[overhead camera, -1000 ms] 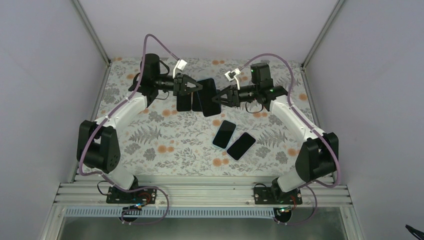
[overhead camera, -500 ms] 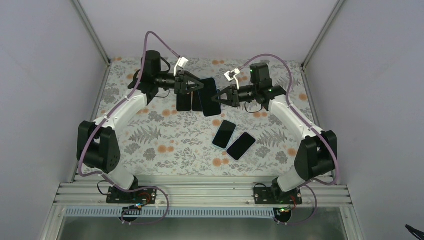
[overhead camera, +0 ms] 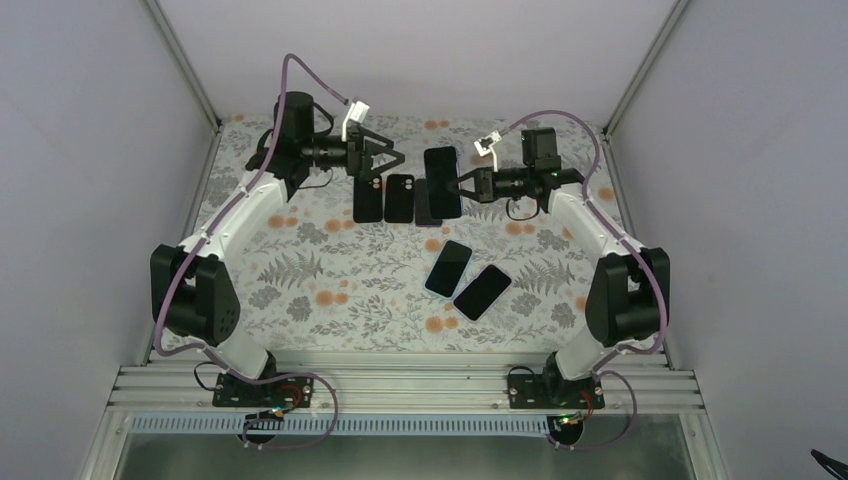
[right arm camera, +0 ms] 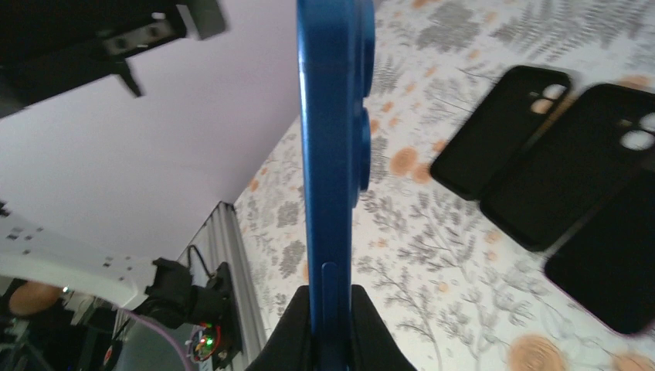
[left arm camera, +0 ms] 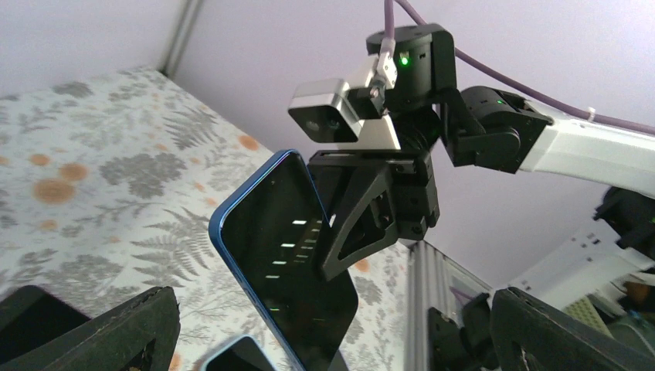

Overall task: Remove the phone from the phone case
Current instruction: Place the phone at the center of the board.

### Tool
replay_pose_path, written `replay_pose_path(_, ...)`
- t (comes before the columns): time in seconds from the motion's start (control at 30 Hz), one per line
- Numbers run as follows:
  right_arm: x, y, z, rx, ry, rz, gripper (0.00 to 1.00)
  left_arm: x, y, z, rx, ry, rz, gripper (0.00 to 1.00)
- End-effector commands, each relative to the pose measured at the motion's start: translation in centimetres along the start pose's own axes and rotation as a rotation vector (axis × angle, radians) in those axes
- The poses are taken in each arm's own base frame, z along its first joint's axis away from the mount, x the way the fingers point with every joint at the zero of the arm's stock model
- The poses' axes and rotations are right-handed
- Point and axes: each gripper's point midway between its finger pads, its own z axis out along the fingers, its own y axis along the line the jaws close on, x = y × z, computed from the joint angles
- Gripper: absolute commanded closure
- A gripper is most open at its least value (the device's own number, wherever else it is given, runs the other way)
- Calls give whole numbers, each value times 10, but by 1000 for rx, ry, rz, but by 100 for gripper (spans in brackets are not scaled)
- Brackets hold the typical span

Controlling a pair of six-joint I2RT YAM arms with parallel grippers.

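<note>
Top external view: the blue phone is held up bare, above the floral worktop, clear of any case.
Phone cases: two black phone cases lie side by side on the worktop just left of the raised phone, their camera holes showing and apparently empty. A third dark piece lies beside them, partly hidden behind the phone.
Other items: two dark slabs lie nearer the arms. I cannot tell whether they are phones or cases.
Progress: for this phone the pulling-out looks done, since the right wrist view shows its blue edge and camera bumps with no shell round it.
Left to do: probably only to set the phone down.
Right claw: clenched on the phone's long side edge, holding it upright and edge-on to its own camera.
Left claw: spread fully wide, empty, touching nothing, facing the phone's screen from a little way off.
</note>
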Motion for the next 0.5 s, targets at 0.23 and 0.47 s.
replay_pose_path(0.23, 7, -88, -16, 163, -1, 162, 96, -11, 39, -9, -237, -33, -45, 0)
replay_pose_path(0.47, 18, -131, -16, 183, 31, 257, 96, -10, 45, -11, -277, -44, -48, 0)
